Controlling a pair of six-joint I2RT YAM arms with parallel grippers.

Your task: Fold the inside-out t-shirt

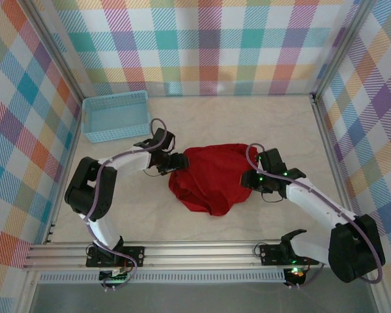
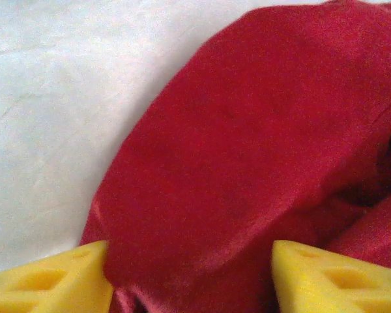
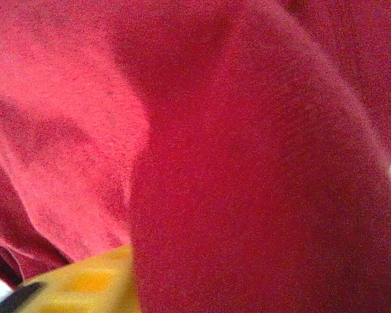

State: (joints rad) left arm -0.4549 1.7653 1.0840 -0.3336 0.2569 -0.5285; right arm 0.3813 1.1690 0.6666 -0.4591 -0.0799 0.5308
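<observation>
left gripper [image 1: 174, 163]: yellow pads [image 2: 58, 280] spread, a fold of the red t-shirt [image 1: 208, 179] bulging between them (no clear pinch). right gripper [image 1: 246, 180]: one yellow finger [image 3: 85, 283] shows, the rest is under cloth, so can't tell its state. The grippers sit at the shirt's left and right edges. The shirt lies bunched mid-way across the table [image 1: 260, 124], light-blue basket [image 1: 91, 134] well apart, far left.

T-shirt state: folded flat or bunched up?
Bunched up. The t-shirt lies on the table as a rounded, rumpled heap with no straight folded edges; both wrist views show loose creases and bulges.
</observation>
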